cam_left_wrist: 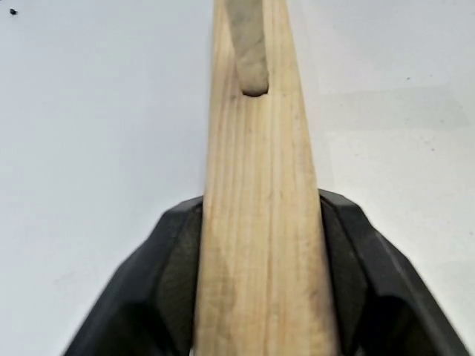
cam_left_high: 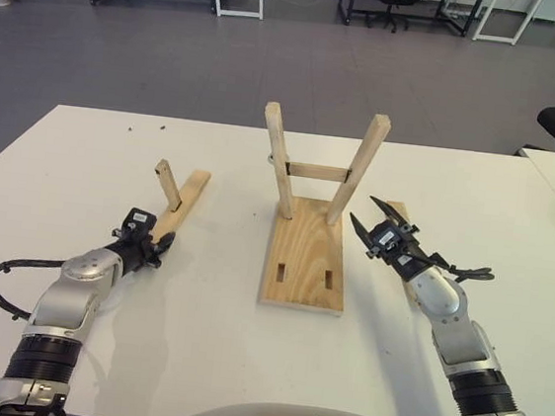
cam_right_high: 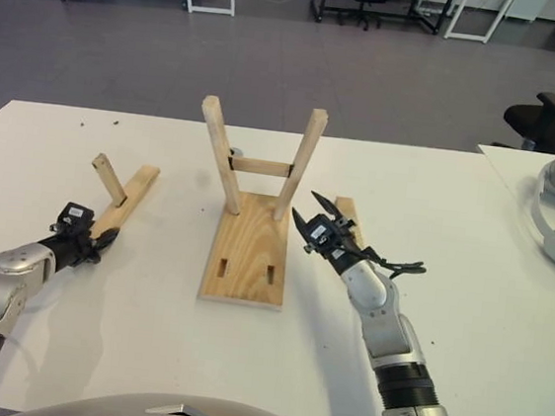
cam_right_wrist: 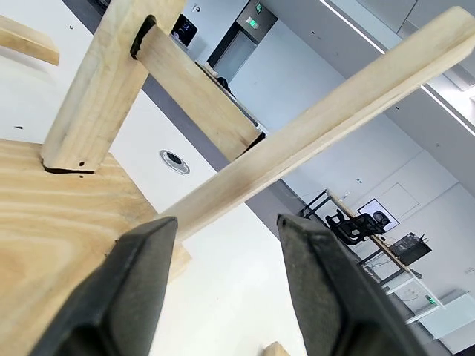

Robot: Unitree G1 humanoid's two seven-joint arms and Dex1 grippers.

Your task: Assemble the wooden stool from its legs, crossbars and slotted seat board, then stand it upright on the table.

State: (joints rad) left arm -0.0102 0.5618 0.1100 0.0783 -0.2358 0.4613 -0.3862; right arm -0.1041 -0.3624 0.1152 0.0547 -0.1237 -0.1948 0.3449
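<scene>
Your seat board (cam_left_high: 305, 246) lies flat at the middle of the desk (cam_left_high: 193, 348), underside up; two legs stand in its far slots, the left-hand leg (cam_left_high: 280, 164) and the right-hand leg (cam_left_high: 359, 169), tied by a crossbar (cam_left_high: 318, 172); the two near slots (cam_left_high: 329, 276) are unfilled, so by my reading you're about half done. The rest lies in pieces: a loose leg (cam_left_high: 187, 197) with a crossbar stub (cam_left_high: 169, 185) rising from it lies on the desk left of the board, and your left pincer (cam_left_high: 162, 244) is clamped on its near end, fingers (cam_left_wrist: 174, 282) pressed to both sides of the wood; a further wooden piece (cam_right_high: 348, 214) lies right of the board, partly hidden behind your right pincer (cam_left_high: 364, 212), which hangs partly open, holding nothing, just beside the right-hand leg. Left to do: join the second pair; seat it in the near slots; turn the stool onto its feet.
</scene>
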